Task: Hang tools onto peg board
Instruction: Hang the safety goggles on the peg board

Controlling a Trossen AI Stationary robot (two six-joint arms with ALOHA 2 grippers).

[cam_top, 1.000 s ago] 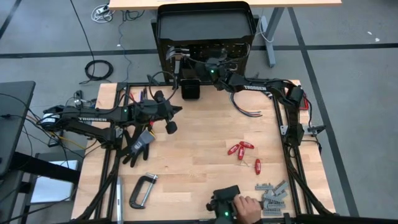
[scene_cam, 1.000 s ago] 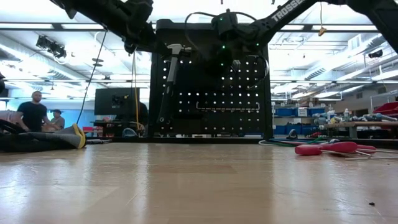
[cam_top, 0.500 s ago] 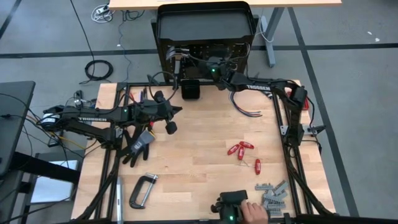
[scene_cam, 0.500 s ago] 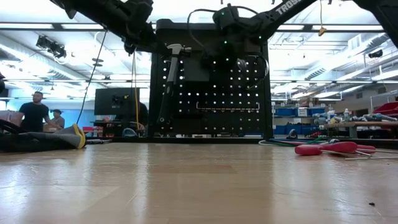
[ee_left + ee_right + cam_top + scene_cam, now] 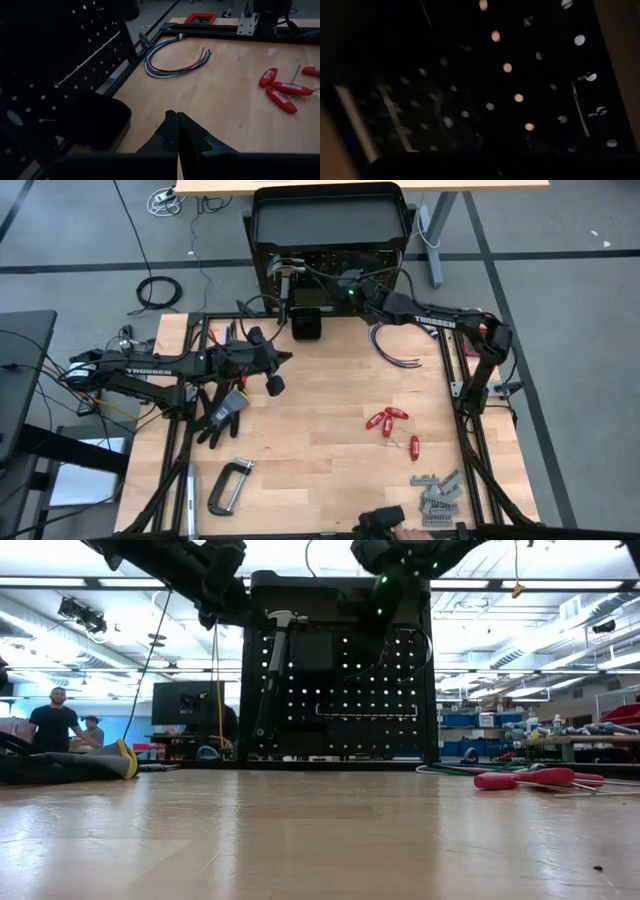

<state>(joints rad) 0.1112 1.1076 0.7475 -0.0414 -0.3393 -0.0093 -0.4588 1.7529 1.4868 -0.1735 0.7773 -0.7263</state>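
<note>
The peg board (image 5: 340,670) stands upright at the table's far edge, with its tray top (image 5: 330,220) above. A steel-headed hammer (image 5: 272,665) hangs by its head from the board's upper left, and it also shows in the high view (image 5: 287,275). My right gripper (image 5: 345,283) is high in front of the board's top. My left gripper (image 5: 272,383) is shut and empty above the table's left middle. Red-handled drivers (image 5: 388,420), a grey C-clamp (image 5: 228,485) and grey metal pieces (image 5: 438,495) lie on the table.
A small black box (image 5: 307,323) stands before the board. A black work glove (image 5: 222,408) lies under my left arm. A cable bundle (image 5: 172,60) lies at the far right. A person's hand (image 5: 402,532) with a dark object is at the near edge. People stand in the room behind (image 5: 50,720).
My right gripper has gone up along the front of the peg board, almost out of the top of the low view, and its arm has swung toward the table's right edge. The person's hand with the dark object has drawn back toward the near edge.
</note>
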